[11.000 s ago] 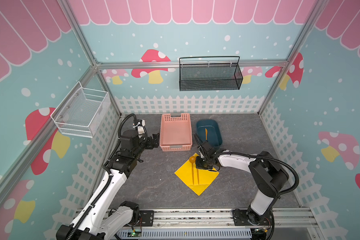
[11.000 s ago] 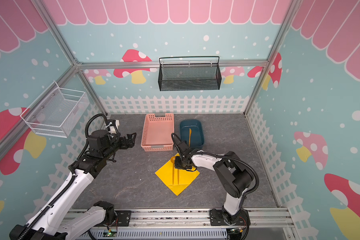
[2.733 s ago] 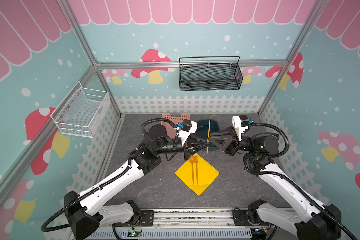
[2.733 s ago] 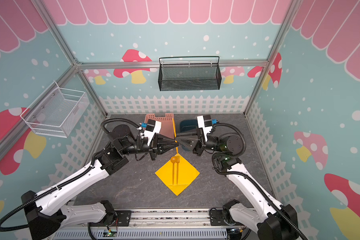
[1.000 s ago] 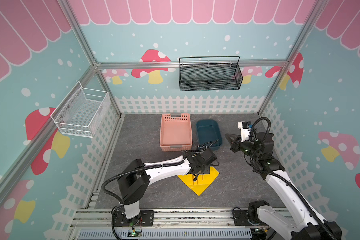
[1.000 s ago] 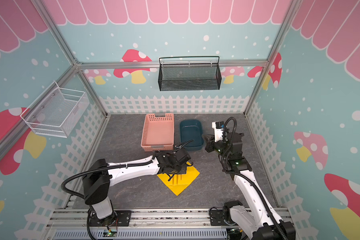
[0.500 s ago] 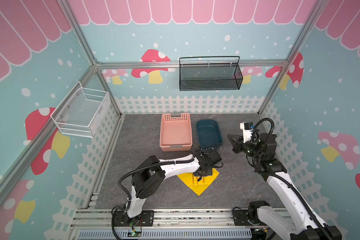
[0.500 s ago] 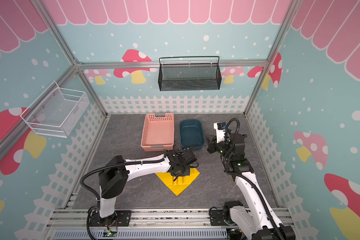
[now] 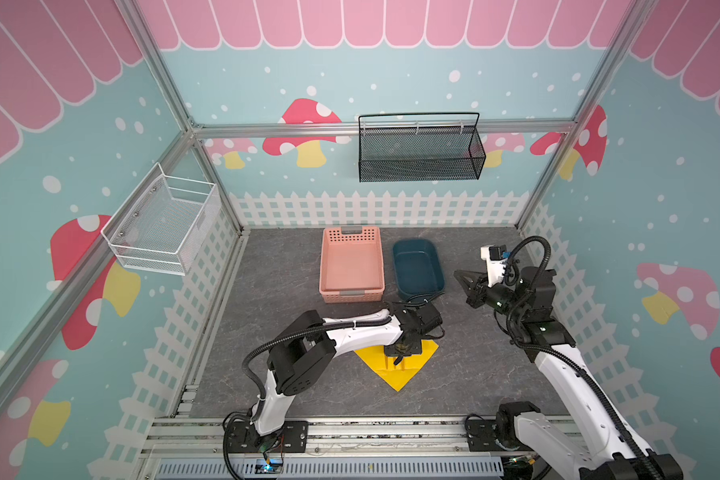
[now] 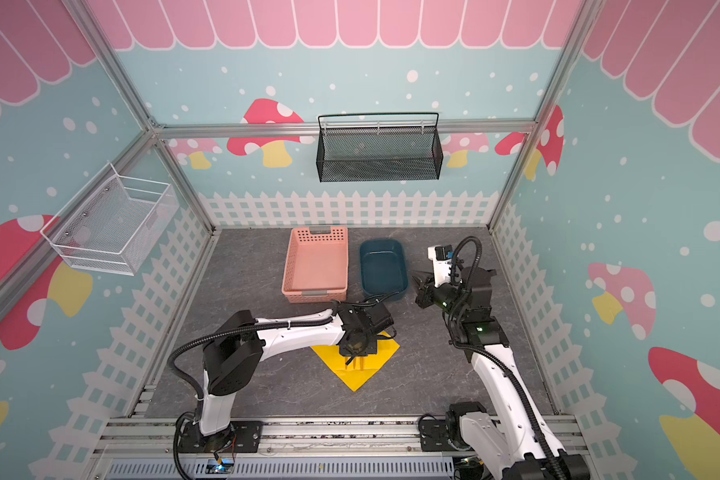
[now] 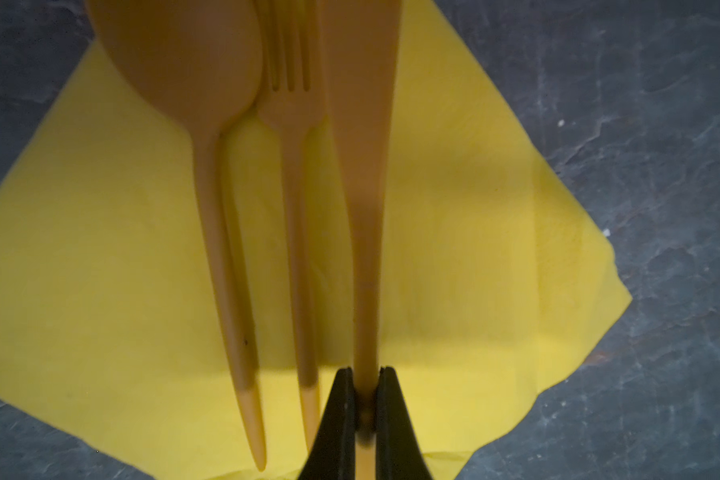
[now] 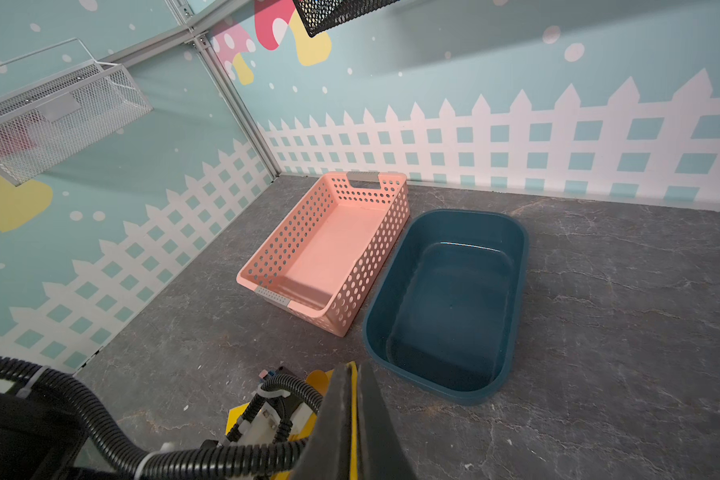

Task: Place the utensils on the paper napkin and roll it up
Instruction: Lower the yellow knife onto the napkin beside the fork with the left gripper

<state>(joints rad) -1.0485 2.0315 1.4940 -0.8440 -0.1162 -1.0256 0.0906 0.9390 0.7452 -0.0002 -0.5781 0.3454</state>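
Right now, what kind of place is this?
Probably a robot lab cell dressed like a playroom: a left arm and right arm bolted to a front rail, an aluminium frame post, and printed mushroom and picket-fence wall panels.

Left arm (image 9: 362,332) and right arm (image 9: 566,374), white and black, on a slotted aluminium rail (image 9: 391,434)
Both have white shell links and blocky black joints; black plates bolt their bases to the rail; a ribbed black hose (image 9: 267,345) follows each, cinched by white ties; farthest from the rail sit a white camera block (image 9: 492,255) with a blue plug and matte black wedge fingers (image 11: 337,424).
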